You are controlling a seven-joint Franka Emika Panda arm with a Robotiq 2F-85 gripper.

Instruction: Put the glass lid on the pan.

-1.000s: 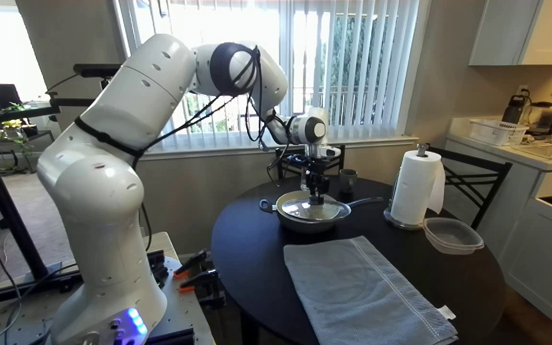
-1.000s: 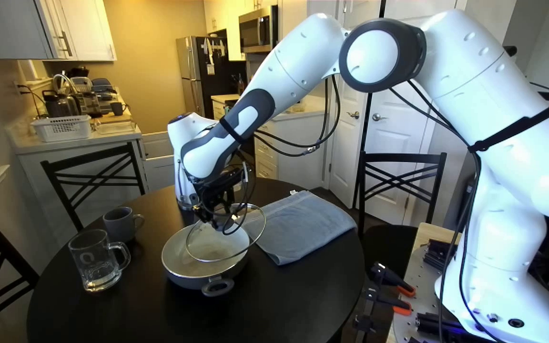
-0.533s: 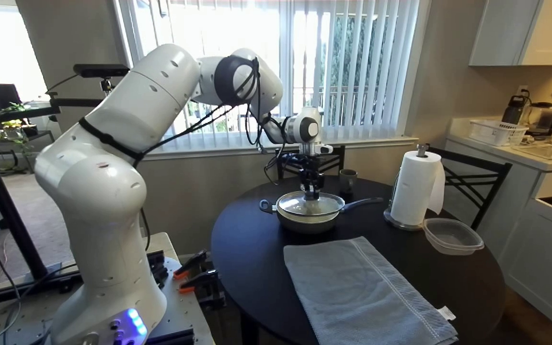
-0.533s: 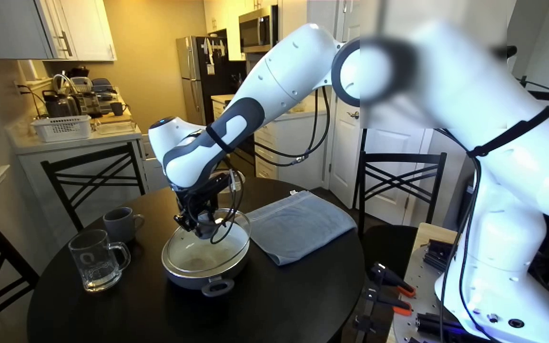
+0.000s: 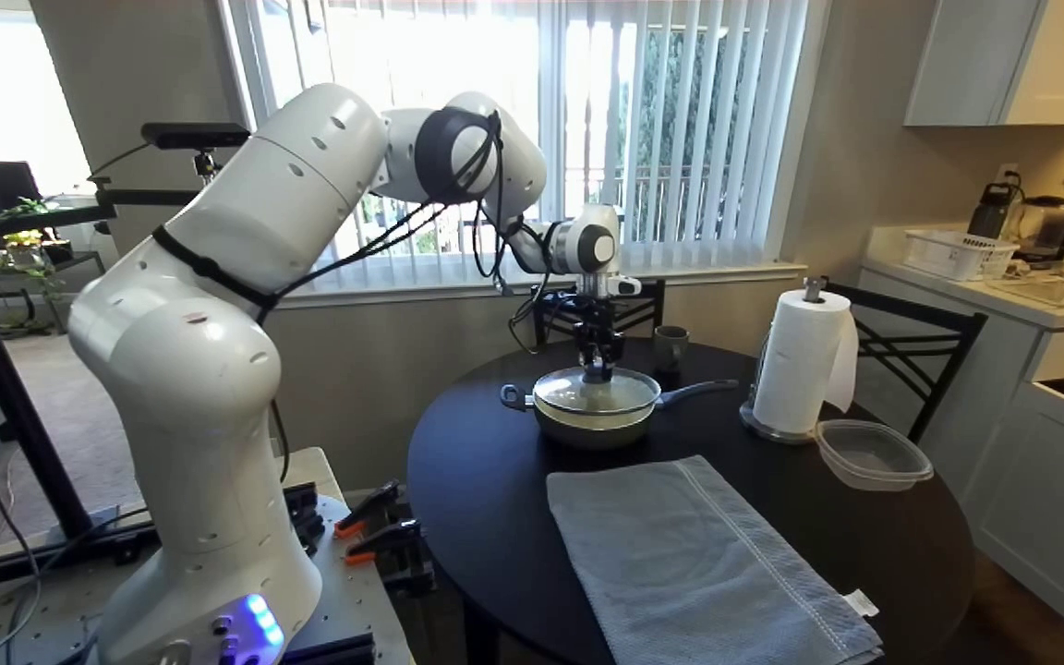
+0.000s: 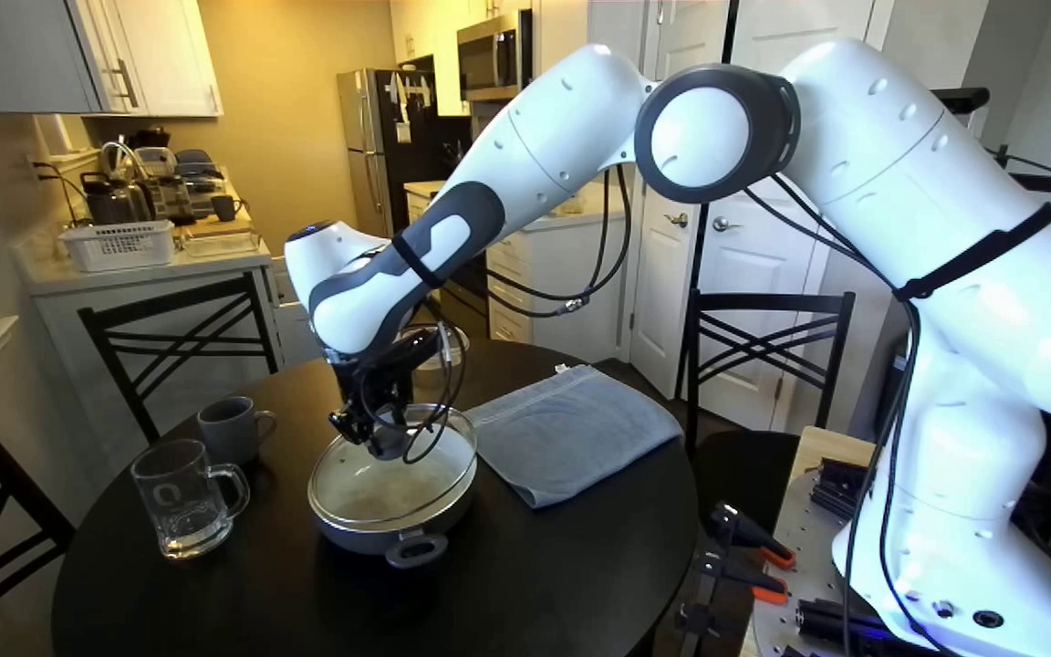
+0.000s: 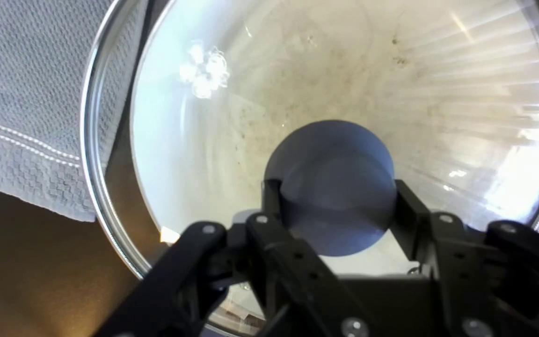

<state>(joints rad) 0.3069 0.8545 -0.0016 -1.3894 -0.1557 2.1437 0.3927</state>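
The glass lid [image 5: 608, 397] lies nearly level over the pan [image 5: 587, 434], lined up with it in both exterior views. My gripper [image 7: 337, 199] is shut on the lid's round blue-grey knob [image 7: 337, 154], one finger pressed to each side. In an exterior view the gripper [image 6: 386, 440] points down at the lid's middle, partly hiding the knob. Below the lid's front edge a cream band of the pan shows; whether the rims touch all round I cannot tell. The pan's long handle [image 5: 703, 391] points away from the robot's base. Through the glass, its pale inside is visible in the wrist view.
A folded grey-blue towel [image 5: 707, 554] lies beside the pan. A glass mug [image 6: 186, 502] and a grey mug [image 6: 232, 429] stand near it. Further along are a paper towel roll [image 5: 804, 365] and a clear plastic container [image 5: 872, 454]. Chairs surround the round table [image 6: 544, 584].
A second ago the lid was tilted and off to one side. My gripper has carried it across and levelled it over the pan. Over the last half second hardly anything moved.
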